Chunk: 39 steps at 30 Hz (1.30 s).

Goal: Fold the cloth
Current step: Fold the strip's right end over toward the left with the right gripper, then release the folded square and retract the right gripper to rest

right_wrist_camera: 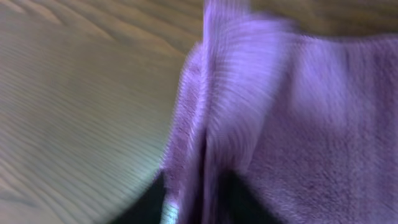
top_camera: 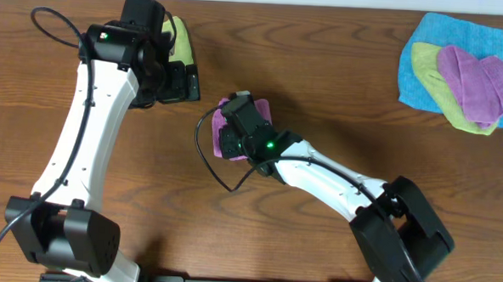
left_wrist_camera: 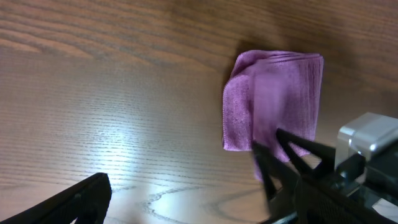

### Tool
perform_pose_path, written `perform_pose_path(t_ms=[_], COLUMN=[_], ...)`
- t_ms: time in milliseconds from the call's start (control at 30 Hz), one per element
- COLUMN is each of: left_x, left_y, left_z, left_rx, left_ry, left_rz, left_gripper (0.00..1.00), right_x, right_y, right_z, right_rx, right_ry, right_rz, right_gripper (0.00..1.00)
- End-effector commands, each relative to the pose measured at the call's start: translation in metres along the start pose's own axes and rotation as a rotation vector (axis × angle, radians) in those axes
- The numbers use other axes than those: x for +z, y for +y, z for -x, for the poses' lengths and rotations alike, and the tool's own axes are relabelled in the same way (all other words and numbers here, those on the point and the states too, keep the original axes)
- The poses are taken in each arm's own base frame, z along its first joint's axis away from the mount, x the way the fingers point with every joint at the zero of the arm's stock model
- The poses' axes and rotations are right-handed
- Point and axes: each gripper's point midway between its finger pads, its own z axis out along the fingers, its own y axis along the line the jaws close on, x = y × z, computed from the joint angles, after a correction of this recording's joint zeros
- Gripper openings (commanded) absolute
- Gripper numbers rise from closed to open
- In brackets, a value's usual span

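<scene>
The cloth (top_camera: 266, 113) lay folded into a small thick square near the middle of the counter (top_camera: 339, 85), with its stacked layers showing along one side in the left wrist view. The right gripper (top_camera: 239, 125) sat directly on top of it, covering most of it from above, so only a lilac strip showed at the gripper's far and left sides. From the right wrist the cloth filled the middle and right of the view, blurred, with a raised fold running down between two dark shapes at the bottom. Whether those fingers were gripping the fold or parted from it could not be told.

The left gripper (top_camera: 179, 80) hung apart from the cloth, toward the far left of the counter, with its fingers spread wide and nothing between them. A lime-green cloth (top_camera: 182, 38) lay partly under that arm near the far edge.

In the far right corner a blue cloth (top_camera: 473, 40) carried a second green cloth (top_camera: 431, 81) and a purple cloth (top_camera: 477, 79) heaped on top.
</scene>
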Motion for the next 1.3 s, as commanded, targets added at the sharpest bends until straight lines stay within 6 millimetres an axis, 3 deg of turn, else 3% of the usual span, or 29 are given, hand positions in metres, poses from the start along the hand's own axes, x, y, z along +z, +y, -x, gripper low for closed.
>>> perform_pose_path(t_ms=[0, 167, 367, 467, 700, 967, 1100, 1167, 1267], left_x=[-0.006, -0.006, -0.006, -0.005, -0.001, -0.001, -0.001, -0.001, -0.004], left_y=[0.002, 0.001, -0.002, -0.016, -0.016, -0.016, -0.016, -0.017, -0.02], left_z=[0.005, 0.006, 0.004, -0.002, -0.008, -0.006, -0.006, -0.006, -0.005], left_rx=[0.012, 0.012, 0.012, 0.034, 0.07, 0.072, 0.071, 0.071, 0.074], left_ry=[-0.026, -0.027, -0.019, 0.012, 0.032, 0.022, 0.023, 0.022, 0.015], left_rz=[0.012, 0.011, -0.008, -0.091, -0.087, -0.089, -0.089, -0.09, -0.112], left_gripper=[0.95, 0.95, 0.95, 0.95, 0.95, 0.95, 0.95, 0.95, 0.95], right_x=[0.001, 0.001, 0.001, 0.001, 0.005, 0.045, 0.058, 0.056, 0.04], right_y=[0.015, 0.016, 0.0, -0.017, -0.06, -0.046, -0.056, -0.063, -0.068], right_z=[0.003, 0.006, 0.013, 0.009, 0.013, -0.019, -0.035, -0.032, -0.006], right_rx=[0.003, 0.004, -0.026, -0.019, -0.043, -0.057, -0.065, -0.061, -0.069], right_ry=[0.002, -0.01, -0.038, -0.02, -0.009, 0.088, 0.125, 0.116, 0.051], right_rz=[0.058, 0.069, 0.0, -0.065, -0.178, -0.064, -0.109, -0.14, -0.158], right_gripper=[0.99, 0.99, 0.99, 0.99, 0.99, 0.99, 0.99, 0.99, 0.99])
